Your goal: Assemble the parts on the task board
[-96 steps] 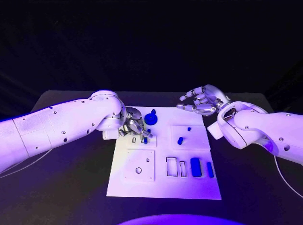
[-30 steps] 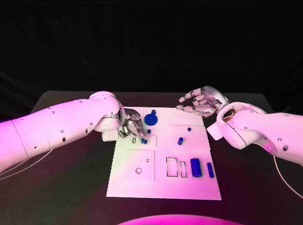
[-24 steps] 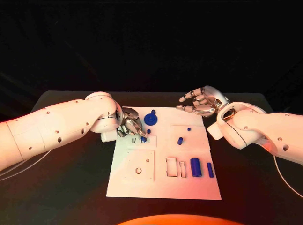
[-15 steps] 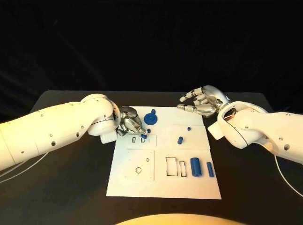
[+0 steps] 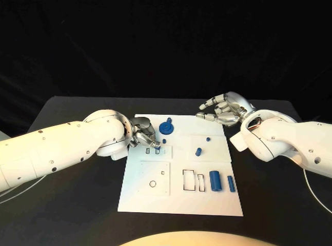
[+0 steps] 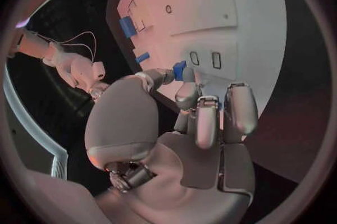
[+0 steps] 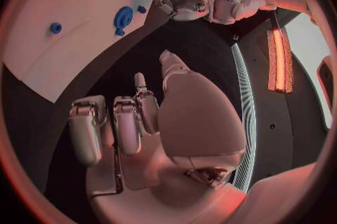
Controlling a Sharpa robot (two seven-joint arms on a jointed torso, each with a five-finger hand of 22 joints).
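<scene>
Comparing with half a second back, your left hand (image 5: 145,136) has edged down over the task board (image 5: 182,200), still pinching a small blue part (image 6: 179,70) by the slots, while your right hand (image 5: 223,109) waits, fingers loosely curled, empty

robot lab, black table (image 5: 77,110), dark backdrop

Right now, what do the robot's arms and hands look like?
Both arms are fat, smooth white tubes with little dark screw dots. The left arm and the right arm each trail a thin pale cable near the picture's edges. The left hand and right hand are shiny silver metal, with chunky jointed fingers and rounded palms.
</scene>
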